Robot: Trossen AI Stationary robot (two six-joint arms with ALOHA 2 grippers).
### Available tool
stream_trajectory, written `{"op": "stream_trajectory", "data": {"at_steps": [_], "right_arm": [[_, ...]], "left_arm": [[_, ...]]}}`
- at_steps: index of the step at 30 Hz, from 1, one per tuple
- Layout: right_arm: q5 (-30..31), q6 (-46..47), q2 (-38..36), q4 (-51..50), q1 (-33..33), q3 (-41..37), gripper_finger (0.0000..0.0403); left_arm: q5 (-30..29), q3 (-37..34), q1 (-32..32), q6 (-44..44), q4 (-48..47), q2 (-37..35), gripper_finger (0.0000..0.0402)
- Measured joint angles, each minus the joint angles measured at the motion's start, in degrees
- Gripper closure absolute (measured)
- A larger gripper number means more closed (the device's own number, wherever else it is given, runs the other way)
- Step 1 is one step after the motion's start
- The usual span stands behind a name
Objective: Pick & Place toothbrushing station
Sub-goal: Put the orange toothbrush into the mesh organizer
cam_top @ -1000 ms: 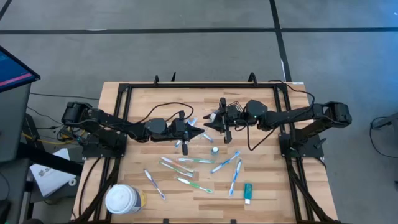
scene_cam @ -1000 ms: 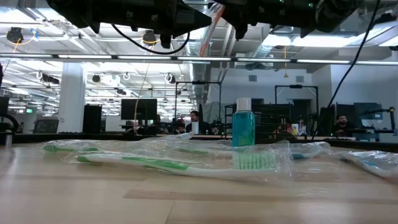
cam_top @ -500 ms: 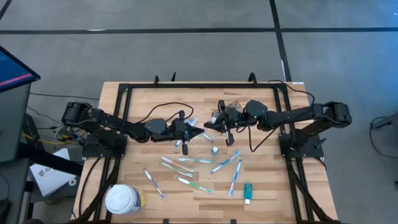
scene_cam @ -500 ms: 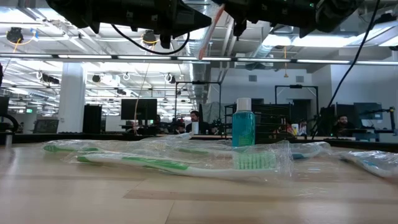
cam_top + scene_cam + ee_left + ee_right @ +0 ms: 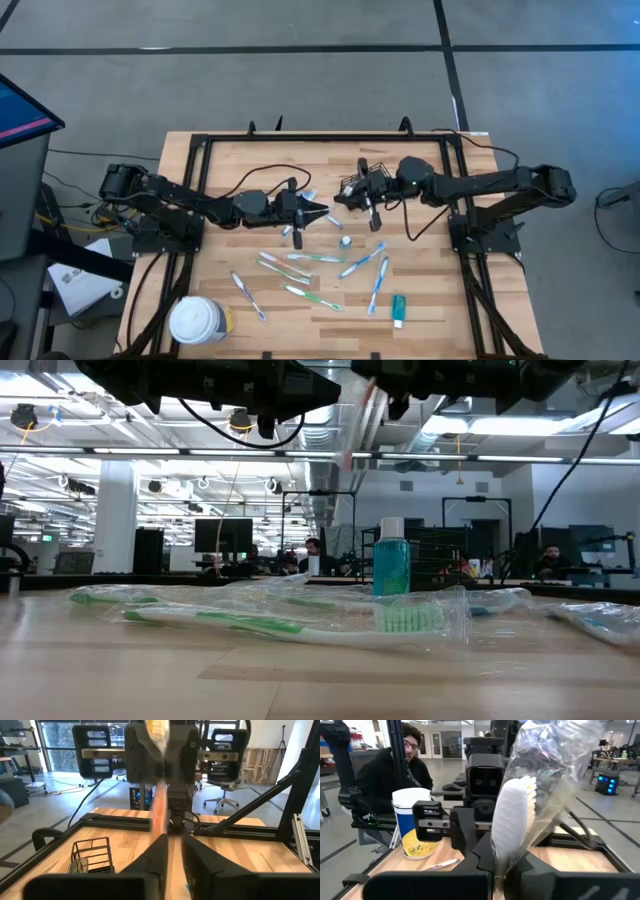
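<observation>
Right claw (image 5: 343, 192) is clamped tight on a bagged toothbrush (image 5: 512, 825); its wrist view shows the white bristle head standing up out of crinkly clear plastic, right between the dark fingers. Left claw (image 5: 322, 212) sits just beside it, around 8 o'clock from it, tips pointing at it. Its fingers (image 5: 159, 855) look only a crack apart, and whether they touch the pinkish handle (image 5: 159, 816) in front of them is hard to tell.

Versus a second ago: the right claw was spread back then and has since snapped shut, and the right arm has slid a little toward 3 o'clock. The left claw was fully shut and has now loosened slightly. In the low view the brush up top hangs steeper than before.

Black wire caddy (image 5: 374, 171) sits at roughly 1 o'clock from the right claw, near the bench's (image 5: 230, 160) far edge. Other wrapped toothbrushes (image 5: 312, 258) lie scattered toward 6 o'clock, the teal tube (image 5: 398, 309) at about 5 o'clock, and a small teal bottle (image 5: 391, 557) stands among them.
</observation>
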Motion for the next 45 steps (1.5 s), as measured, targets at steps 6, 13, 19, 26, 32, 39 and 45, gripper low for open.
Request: {"op": "stream_trajectory", "data": {"at_steps": [6,13,19,26,32,39,45], "right_arm": [[2.8,-2.4,-5.2,-7.2,-2.0,0.0,0.0401],[4.1,-2.6,-7.5,-12.7,-7.0,0.0,0.0402],[4.2,-3.3,-10.7,-14.4,-10.7,-1.7,0.0402],[5.1,-2.4,-16.1,-14.5,-15.6,-7.5,0.0402],[6.7,-3.1,-18.7,-19.0,-21.0,-8.1,0.0403],[6.7,-3.3,-18.1,-21.2,-25.6,-8.1,0.0403],[5.6,-3.5,-18.2,-22.1,-27.4,-8.2,0.0403]], "left_arm": [[0.0,0.0,0.0,0.1,0.0,0.0,0.0303],[0.0,0.0,0.0,-0.1,-0.1,0.0,0.0297],[0.0,0.0,0.0,-0.1,-0.2,0.0,0.0297],[0.0,0.0,0.0,-0.1,-0.2,0.0,0.0297],[0.0,0.0,0.0,-0.1,-0.2,0.0,0.0297],[0.0,0.0,0.3,-0.1,-0.2,0.0,0.0297],[0.0,0.0,0.3,-0.1,-0.4,0.0,0.0297]]}}
